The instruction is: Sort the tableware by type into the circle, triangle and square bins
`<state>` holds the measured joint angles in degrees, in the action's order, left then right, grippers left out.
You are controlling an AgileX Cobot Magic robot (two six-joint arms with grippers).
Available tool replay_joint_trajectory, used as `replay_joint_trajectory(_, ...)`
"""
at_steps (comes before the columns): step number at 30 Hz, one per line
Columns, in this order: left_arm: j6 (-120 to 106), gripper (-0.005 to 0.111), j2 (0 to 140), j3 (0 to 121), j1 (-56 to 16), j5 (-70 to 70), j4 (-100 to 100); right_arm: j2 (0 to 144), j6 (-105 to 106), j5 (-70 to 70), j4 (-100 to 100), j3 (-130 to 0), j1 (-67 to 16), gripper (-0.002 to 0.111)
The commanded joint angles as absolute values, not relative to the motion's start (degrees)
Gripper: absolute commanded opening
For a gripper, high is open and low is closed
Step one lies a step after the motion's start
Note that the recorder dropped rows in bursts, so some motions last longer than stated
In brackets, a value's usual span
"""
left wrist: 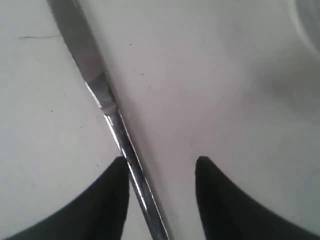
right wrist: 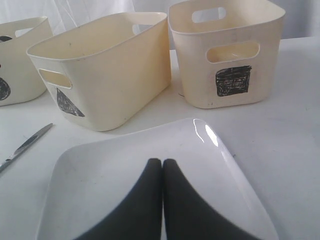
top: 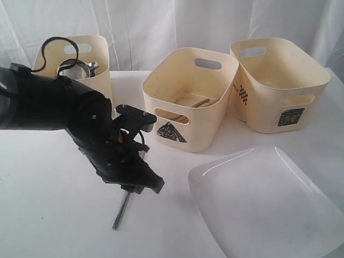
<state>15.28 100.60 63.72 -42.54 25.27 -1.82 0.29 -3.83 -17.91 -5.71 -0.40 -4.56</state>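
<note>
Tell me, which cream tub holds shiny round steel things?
The cream plastic tub farthest left, behind the black arm: round steel rims show inside it, not in the other two.

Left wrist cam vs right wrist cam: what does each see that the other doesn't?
Left wrist only: the open left tool straddling the knife close up. Right wrist only: circle bin, triangle bin, square bin, and the shut right tool over the plate. Both: the knife and the white table; a blurred edge in the left view's corner may be the plate.
</note>
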Motion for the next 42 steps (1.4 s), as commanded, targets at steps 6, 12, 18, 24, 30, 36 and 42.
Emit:
replay_joint_trajectory(6, 28.52, 0.052, 103.62, 63.38, -42.42, 27.64, -12.09, 0.00, -3.60, -17.09, -5.83, 0.00, -4.66, 0.000)
replay_joint_trajectory(12, 29.59, 0.052, 103.62, 63.38, -42.42, 27.08, -12.09, 0.00, -3.60, -17.09, -5.83, 0.00, -4.66, 0.000)
replay_joint_trajectory(18, 31.53, 0.052, 103.62, 63.38, -42.42, 26.44, -12.09, 0.00, -3.60, -17.09, -5.83, 0.00, -4.66, 0.000)
replay_joint_trajectory(24, 33.44, 0.052, 105.70, 63.38, -42.42, 26.44, -11.72, 0.00, -3.60, -17.09, -5.83, 0.00, -4.66, 0.000)
replay_joint_trajectory(30, 34.11, 0.052, 107.47, 63.38, -42.42, 26.33, -10.10, 0.00, -3.60, -17.09, -5.83, 0.00, -4.66, 0.000)
replay_joint_trajectory(36, 34.66, 0.040, 108.36, 63.38, -42.42, 25.74, -8.19, 0.00, -3.60, -17.09, -5.83, 0.00, -4.66, 0.000)
replay_joint_trajectory(42, 34.66, 0.000, 108.48, 63.38, -42.42, 26.14, -9.44, 0.00, -3.60, -17.09, -5.83, 0.00, -4.66, 0.000)
